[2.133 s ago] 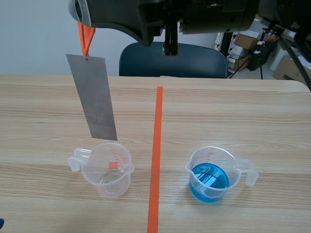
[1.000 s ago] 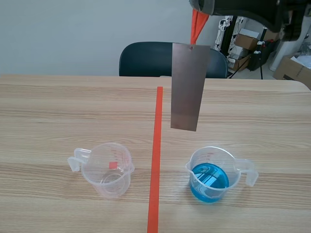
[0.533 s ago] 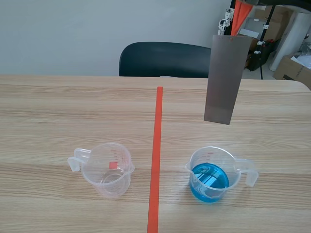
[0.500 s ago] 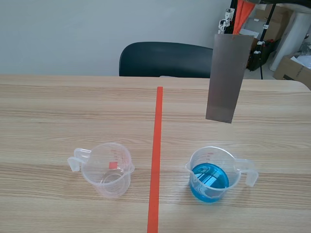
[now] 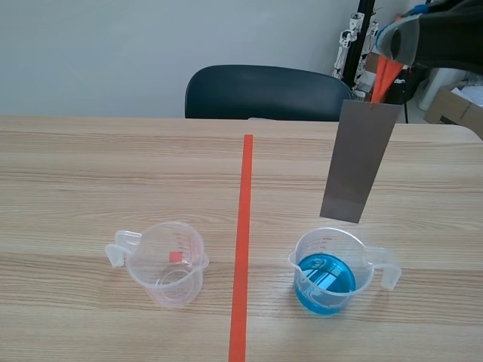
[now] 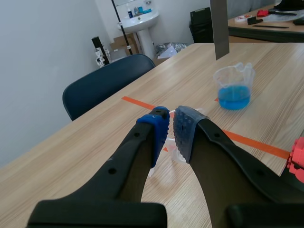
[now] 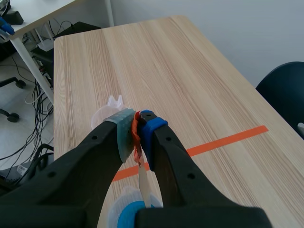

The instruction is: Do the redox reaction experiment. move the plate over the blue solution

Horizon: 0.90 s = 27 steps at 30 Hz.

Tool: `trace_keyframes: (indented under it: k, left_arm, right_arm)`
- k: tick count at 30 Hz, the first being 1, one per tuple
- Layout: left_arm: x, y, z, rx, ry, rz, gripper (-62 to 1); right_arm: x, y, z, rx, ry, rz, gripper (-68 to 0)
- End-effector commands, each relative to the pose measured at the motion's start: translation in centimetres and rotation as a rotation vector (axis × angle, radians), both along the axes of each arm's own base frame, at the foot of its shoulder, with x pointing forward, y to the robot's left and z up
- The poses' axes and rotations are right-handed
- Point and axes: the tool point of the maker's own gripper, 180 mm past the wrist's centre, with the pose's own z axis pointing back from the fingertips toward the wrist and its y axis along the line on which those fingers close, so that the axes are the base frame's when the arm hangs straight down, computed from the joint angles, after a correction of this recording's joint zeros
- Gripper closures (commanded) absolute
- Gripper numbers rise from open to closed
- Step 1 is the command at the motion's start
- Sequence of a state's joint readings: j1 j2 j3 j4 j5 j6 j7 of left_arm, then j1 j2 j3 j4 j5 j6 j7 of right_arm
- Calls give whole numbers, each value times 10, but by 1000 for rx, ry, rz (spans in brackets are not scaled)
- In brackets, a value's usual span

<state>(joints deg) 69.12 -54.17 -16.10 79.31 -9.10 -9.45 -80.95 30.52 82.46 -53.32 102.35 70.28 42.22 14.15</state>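
Centre-low in the frame we see the right gripper, fingers closed tight on an orange-red strap. One finger has a grey-green pad, the other a blue pad. Under the strap the plate hangs edge-on as a thin pale strip. Its lower end is at the bottom edge, by the blue solution; we can't tell if plate & liquid touch. A clear cup peeks out behind the grey-green finger, left of centre. The wooden table runs diagonally, w/ an orange tape line across it, right of centre. A dark blue chair sits at the right edge, and cables lie on the floor at far left.
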Motion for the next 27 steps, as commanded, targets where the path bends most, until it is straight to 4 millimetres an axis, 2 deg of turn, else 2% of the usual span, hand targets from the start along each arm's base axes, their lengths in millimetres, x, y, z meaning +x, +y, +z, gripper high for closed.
trace_keyframes:
  k: [1, 7, 14, 17, 24, 27]
  left_arm:
    - [7, -6, 4, -35, 13, -23, -60]
    - [31, -31, -17, 32, 190, -105, -55]
    - [45, -65, -12, 114, 178, -200, -55]
    - [51, -70, -10, 139, 158, -204, -52]
    - [57, -72, -32, 226, 212, -211, -51]
    - [59, -76, -27, 220, 198, -223, -51]
  right_arm:
    - [-2, 0, 13, 28, -35, 9, -4]
    - [-10, -2, 9, 52, -40, 23, -4]
    - [-12, -5, 12, 74, -46, 21, -4]
    - [-14, -6, 15, 112, -39, 15, -4]
    - [-17, -7, 14, 133, -26, 13, -4]
    - [-17, -7, 14, 139, -26, 12, -4]
